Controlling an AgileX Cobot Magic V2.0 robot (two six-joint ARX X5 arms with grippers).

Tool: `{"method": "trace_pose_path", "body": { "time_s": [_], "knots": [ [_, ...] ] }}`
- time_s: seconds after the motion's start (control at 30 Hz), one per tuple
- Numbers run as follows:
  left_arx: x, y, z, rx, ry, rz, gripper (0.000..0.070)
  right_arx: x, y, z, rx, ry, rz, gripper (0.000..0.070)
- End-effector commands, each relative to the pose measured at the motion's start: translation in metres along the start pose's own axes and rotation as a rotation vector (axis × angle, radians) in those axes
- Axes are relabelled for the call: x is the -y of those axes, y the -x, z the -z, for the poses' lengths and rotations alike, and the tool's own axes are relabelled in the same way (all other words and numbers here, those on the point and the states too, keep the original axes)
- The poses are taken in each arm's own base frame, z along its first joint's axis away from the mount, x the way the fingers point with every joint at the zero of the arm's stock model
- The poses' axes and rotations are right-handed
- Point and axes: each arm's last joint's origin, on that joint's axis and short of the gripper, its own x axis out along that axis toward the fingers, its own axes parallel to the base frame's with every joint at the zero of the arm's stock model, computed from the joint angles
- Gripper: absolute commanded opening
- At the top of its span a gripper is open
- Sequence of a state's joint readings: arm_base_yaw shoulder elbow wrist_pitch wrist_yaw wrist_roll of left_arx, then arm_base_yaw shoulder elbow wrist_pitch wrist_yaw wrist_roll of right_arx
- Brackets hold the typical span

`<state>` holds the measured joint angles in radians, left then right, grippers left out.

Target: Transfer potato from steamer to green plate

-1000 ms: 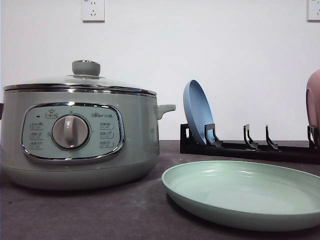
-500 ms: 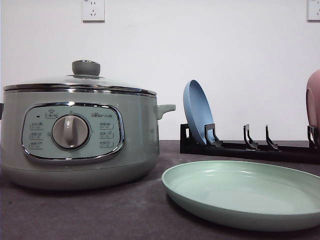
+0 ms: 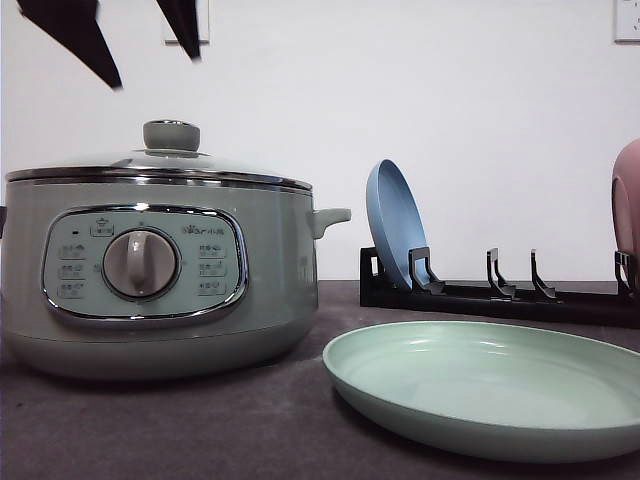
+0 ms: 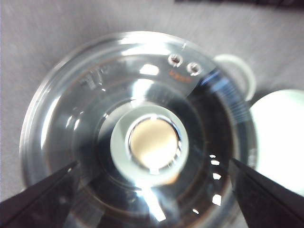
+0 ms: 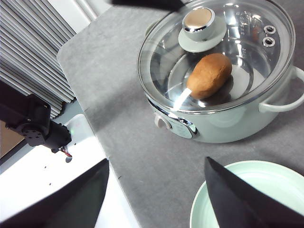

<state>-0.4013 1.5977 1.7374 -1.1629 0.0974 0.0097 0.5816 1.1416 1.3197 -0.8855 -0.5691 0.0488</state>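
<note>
While the potato [image 5: 209,75] sits under the steamer [image 3: 155,270] lid, I see my left hand [image 4: 152,190] spread wide, empty, above its knob [image 4: 153,145].

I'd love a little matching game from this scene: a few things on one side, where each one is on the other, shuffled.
Things:
1. potato
2. green plate
3. blue plate
4. left gripper

Places:
A. standing on edge in the black rack
B. lying flat on the table, to the right of the steamer
C. in the air above the lid knob, fingers apart
D. inside the steamer, under the closed glass lid

Pairs: 1-D, 2-B, 3-A, 4-C
</note>
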Motion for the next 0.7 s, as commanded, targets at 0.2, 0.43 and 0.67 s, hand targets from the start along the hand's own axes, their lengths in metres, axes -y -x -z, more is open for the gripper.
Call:
{"method": "trace_pose_path", "body": {
  "time_s": [0.2, 0.43, 0.67],
  "knots": [
    [0.006, -0.038, -0.013, -0.078, -0.039, -0.014, 0.0631, -0.001, -0.001, -0.003, -0.007, 0.017, -0.003, 0.0398],
    [0.005, -0.047, -0.014, -0.096, -0.040, -0.052, 0.0622, -0.001, -0.002, -0.002, -0.011, 0.024, -0.003, 0.0398],
    [0.004, -0.050, -0.013, -0.124, -0.039, -0.055, 0.0583, 0.000, -0.001, -0.003, -0.011, 0.029, 0.014, 0.0398]
  ]
}}
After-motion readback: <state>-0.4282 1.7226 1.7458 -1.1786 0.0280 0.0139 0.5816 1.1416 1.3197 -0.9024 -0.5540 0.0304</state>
